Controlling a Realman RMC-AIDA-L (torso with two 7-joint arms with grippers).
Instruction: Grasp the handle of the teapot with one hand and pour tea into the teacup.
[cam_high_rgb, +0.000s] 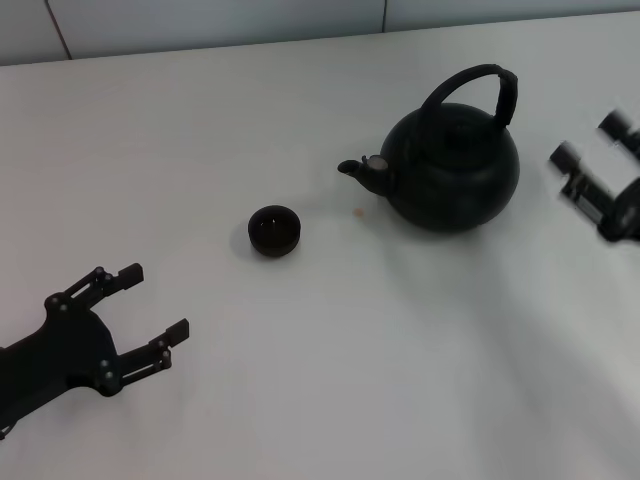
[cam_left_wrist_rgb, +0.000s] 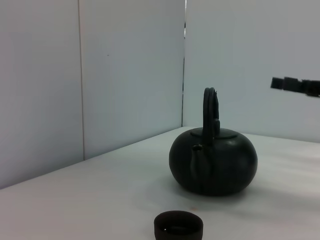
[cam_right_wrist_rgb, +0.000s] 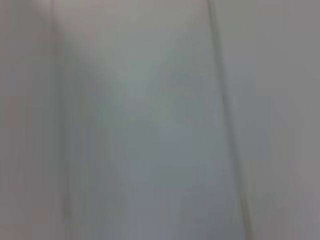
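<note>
The matte-black teapot (cam_high_rgb: 453, 170) stands upright on the white table, its spout (cam_high_rgb: 360, 170) pointing left toward the teacup. Its arched black handle (cam_high_rgb: 478, 88) loops over the top. The teapot also shows in the left wrist view (cam_left_wrist_rgb: 214, 162) with the handle (cam_left_wrist_rgb: 210, 112) edge-on. The tiny dark teacup (cam_high_rgb: 273, 231) sits to the left of the teapot, apart from it; it shows in the left wrist view (cam_left_wrist_rgb: 178, 227) too. My right gripper (cam_high_rgb: 590, 155) is open and empty, just right of the teapot. My left gripper (cam_high_rgb: 150, 305) is open and empty at the front left.
The white table (cam_high_rgb: 350, 380) runs back to a grey panelled wall (cam_high_rgb: 200, 25). A small tan speck (cam_high_rgb: 358, 212) lies between cup and teapot. The right wrist view shows only blurred grey wall.
</note>
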